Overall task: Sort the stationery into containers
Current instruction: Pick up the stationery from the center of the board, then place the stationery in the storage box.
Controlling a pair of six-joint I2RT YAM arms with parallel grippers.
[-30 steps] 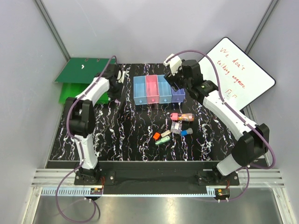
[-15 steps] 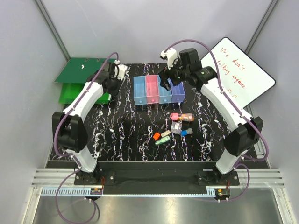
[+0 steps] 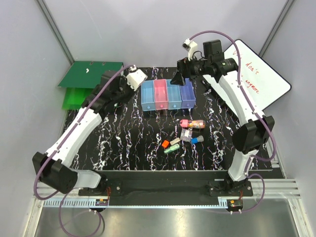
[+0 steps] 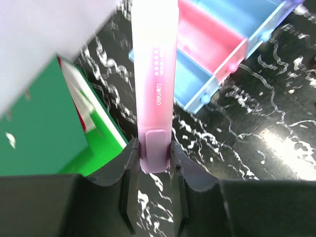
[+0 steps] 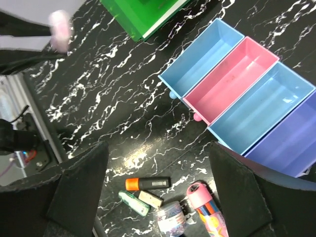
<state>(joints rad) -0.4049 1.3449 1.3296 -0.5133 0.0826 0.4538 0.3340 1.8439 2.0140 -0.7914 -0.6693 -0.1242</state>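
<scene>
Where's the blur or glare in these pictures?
Left wrist view: the pink highlighter in the left hand washes out white at its far end; glare on the table. Right wrist view: blurred pink blob top left. Top view: sharp, evenly lit.

The pink highlighter (image 4: 154,89) runs off the left wrist view's top edge.

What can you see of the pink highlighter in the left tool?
The pink highlighter is a slim translucent plastic barrel, pale at its far end, deeper pink near the tool, with darker pink lettering along its side and a flat clip. The left tool clamps its near end; it points toward the bins.
</scene>
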